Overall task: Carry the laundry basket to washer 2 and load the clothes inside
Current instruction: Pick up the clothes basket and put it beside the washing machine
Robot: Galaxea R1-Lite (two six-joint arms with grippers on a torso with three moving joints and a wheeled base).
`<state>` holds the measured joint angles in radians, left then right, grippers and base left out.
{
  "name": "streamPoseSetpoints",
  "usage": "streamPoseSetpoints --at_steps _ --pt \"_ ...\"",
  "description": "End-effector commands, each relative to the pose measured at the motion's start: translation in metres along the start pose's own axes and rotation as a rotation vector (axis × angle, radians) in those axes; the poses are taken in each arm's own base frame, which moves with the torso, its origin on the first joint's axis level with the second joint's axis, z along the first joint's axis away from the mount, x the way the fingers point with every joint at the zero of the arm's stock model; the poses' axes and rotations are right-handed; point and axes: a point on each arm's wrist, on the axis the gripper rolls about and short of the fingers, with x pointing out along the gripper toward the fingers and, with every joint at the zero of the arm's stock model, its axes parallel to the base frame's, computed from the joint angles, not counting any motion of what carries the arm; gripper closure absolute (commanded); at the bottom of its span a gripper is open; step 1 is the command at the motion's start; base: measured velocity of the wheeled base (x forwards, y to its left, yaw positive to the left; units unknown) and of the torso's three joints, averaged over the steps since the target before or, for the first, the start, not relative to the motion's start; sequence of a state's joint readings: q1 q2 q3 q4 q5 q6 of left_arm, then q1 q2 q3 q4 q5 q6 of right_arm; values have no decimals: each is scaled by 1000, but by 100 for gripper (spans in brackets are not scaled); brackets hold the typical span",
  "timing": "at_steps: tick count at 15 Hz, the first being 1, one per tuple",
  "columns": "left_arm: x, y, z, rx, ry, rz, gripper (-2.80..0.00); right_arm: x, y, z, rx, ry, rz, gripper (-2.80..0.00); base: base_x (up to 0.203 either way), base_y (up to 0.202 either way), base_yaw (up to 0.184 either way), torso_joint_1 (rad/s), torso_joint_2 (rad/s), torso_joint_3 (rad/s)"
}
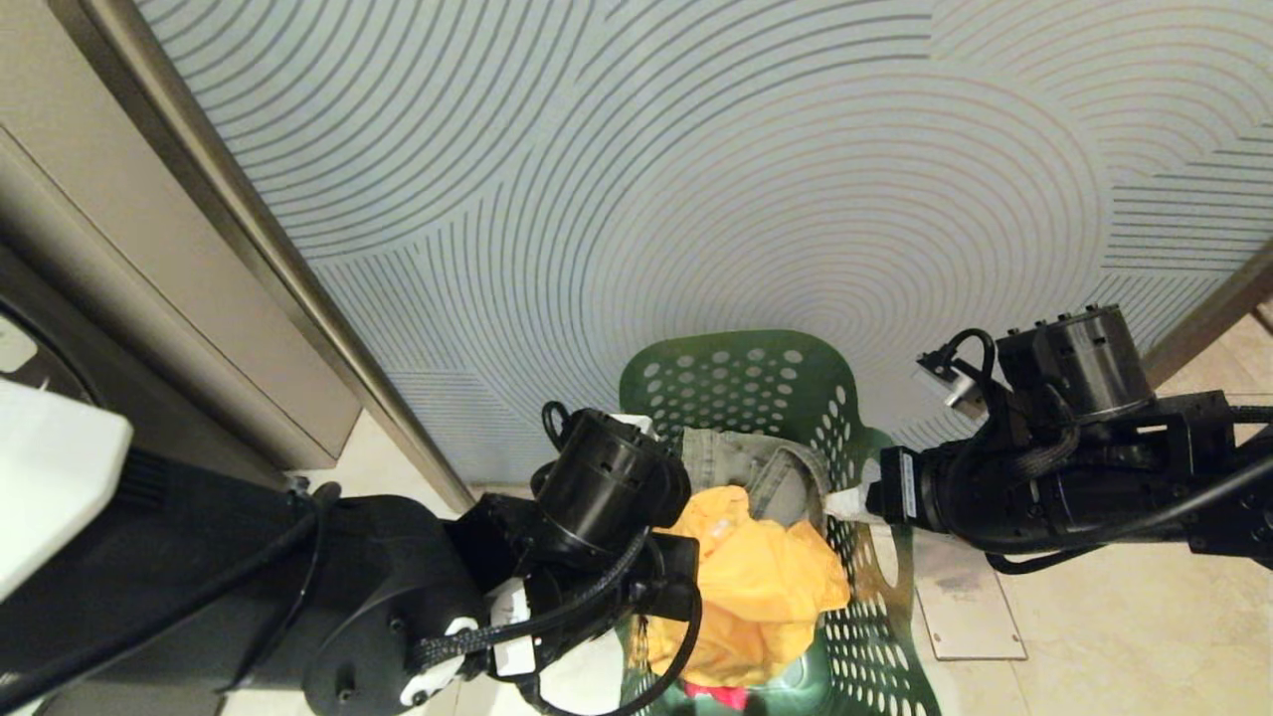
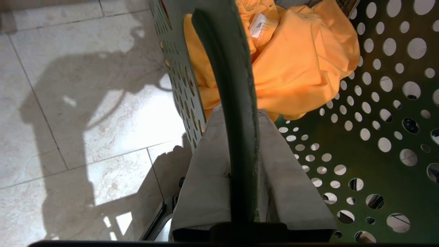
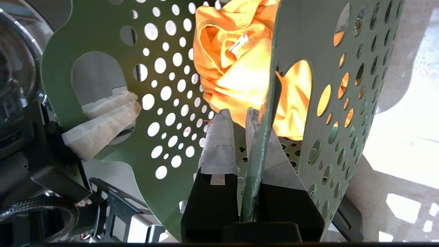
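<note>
The dark green laundry basket (image 1: 756, 388) with round holes hangs between my two arms, low in the head view. In it lie the clothes: a yellow garment (image 1: 761, 587), a grey-green denim piece (image 1: 756, 462) and a bit of pink-red cloth (image 1: 721, 694). My left gripper (image 2: 240, 115) is shut on the basket's rim (image 2: 236, 85), one taped finger on each side of the wall. At the opposite side my right gripper (image 3: 237, 113) is shut on the rim (image 3: 260, 144) in the same way. Washer 2 is out of view.
A pale wall panel with curved lines (image 1: 696, 199) stands right behind the basket. A beige cabinet (image 1: 149, 298) is at the left. Part of a dark machine with round glass (image 3: 13, 68) shows, with part of a white label. Light floor tiles (image 2: 85, 120) lie below, with a metal floor plate (image 1: 965, 607).
</note>
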<state>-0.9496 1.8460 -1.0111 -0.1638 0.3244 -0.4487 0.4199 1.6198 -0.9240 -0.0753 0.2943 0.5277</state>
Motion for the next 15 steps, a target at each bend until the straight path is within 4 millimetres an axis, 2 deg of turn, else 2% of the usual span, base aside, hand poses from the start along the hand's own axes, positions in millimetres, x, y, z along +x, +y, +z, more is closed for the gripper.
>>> streamPoseSetpoints --at_steps 1,15 --pt "1 0 -1 -2 1 3 0 0 1 0 1 0 4 0 0 0 0 2 -2 203" --pt "2 -5 -5 10 12 -8 0 0 1 0 2 -1 5 0 0 0 0 3 2 202"
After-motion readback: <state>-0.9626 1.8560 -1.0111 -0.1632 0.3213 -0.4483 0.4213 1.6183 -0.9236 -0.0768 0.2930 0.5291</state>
